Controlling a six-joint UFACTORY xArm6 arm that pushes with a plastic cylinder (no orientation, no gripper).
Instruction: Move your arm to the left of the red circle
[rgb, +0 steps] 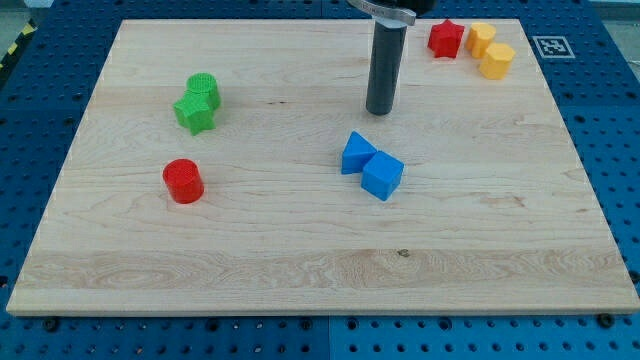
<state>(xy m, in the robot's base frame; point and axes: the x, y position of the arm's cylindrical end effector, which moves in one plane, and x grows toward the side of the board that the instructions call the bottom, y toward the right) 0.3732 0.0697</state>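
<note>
A: Where's my tip (379, 111)?
B: Just above the blue blocks (371, 165), mid-worktop (300, 260). No fingers, plain rod.
A: Red circle (184, 181)?
B: View's left, below the green blocks (198, 103), well apart from the tip.

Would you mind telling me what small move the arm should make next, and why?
Probably slide my tip toward the view's lower left: it sits above the blue blocks, well to the right of the red circle, with the green blocks lying above that path.
</note>
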